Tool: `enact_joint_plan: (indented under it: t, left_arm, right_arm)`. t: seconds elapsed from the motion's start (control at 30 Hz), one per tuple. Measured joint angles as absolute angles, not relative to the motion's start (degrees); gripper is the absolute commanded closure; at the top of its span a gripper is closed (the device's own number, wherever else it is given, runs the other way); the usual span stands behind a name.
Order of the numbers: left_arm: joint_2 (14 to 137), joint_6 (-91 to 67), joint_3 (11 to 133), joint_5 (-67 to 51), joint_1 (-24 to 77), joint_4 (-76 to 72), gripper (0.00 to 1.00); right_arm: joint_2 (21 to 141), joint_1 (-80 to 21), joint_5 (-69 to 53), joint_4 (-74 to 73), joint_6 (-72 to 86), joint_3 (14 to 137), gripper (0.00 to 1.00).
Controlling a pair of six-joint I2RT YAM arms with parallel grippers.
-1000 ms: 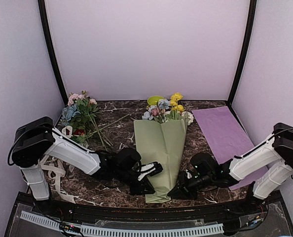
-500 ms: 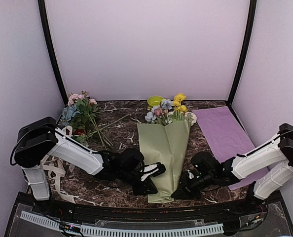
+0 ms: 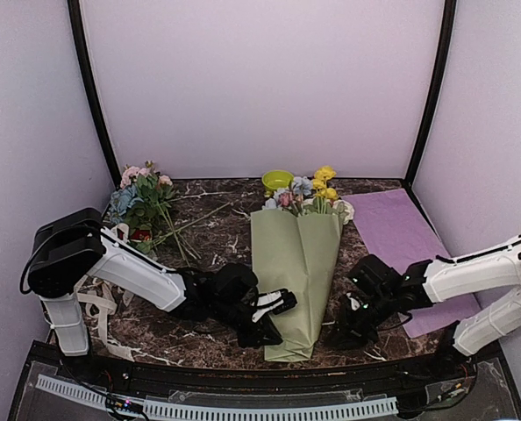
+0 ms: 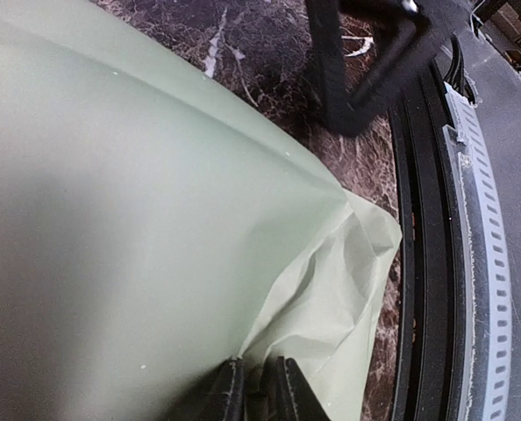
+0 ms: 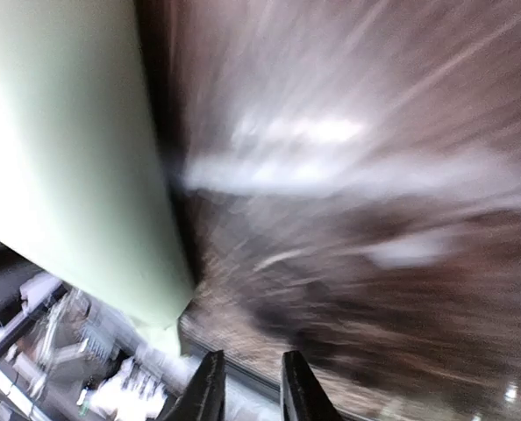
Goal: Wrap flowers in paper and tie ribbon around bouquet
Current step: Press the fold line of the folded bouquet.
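Bouquet [image 3: 297, 272]: long, smooth sage-green cone lying lengthwise on the middle of the tabletop [image 3: 217, 246], narrow tip pointing at the near edge.
Flowers [image 3: 313, 188]: yellow, blue and pink heads poking out of the wide far end.
Paper [image 4: 155, 219]: matte sheet, crumpling into soft folds at the tip.
Left hand [image 3: 265, 323]: lying against the cone's left side, fingers [image 4: 230, 399] pinching a paper fold in a narrow grip.
Right hand [image 3: 348, 326]: sitting low, just right of the tip, showing a narrow gap and holding nothing; its own view is blurring.
Ribbon [image 3: 98, 307]: cream strips trailing under the left arm.
Surroundings: flat purple sheet [image 3: 401, 237] lying at right, leafy pink-and-blue cluster [image 3: 142, 197] at back left, lime bowl [image 3: 277, 179] sitting behind the blooms.
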State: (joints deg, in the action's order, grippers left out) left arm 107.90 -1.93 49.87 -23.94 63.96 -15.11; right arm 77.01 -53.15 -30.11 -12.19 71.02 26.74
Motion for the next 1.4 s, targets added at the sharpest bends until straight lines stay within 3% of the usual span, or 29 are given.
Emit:
enact_joint_plan:
  t: [0.1,0.17,0.4,0.67,1.0,1.23,1.4]
  left_arm:
    - [107.9,-1.7,49.8,-24.0,64.0,-15.2,0.85]
    - [107.9,-1.7,49.8,-24.0,64.0,-15.2,0.85]
    - [107.9,-1.0,49.8,-24.2,63.9,-15.1,0.85]
    - [107.6,-0.2,49.8,-24.3,63.9,-14.7,0.83]
    - [104.8,1.6,49.4,-23.0,63.9,-10.0,0.77]
    - [101.3,4.1,51.5,-20.6,64.5,-0.6,0.63]
    - [98.2,7.2,59.6,-22.1,65.3,5.9,0.61]
  right_arm:
    - [73.5,-48.5,-24.1,-24.7,63.2,32.3,0.75]
    - [72.4,-47.0,-21.7,-28.3,58.7,37.0,0.81]
    - [79.0,-46.3,-21.8,-22.2,43.3,52.6,0.89]
    - [91.1,-45.5,-25.3,-15.0,34.2,53.6,0.92]
    - [100.3,-36.0,-25.5,-7.8,29.1,53.6,0.96]
    - [100.9,-36.1,-25.2,-6.6,28.1,53.5,0.96]
    - [100.9,-36.1,-25.0,-5.4,28.0,52.9,0.96]
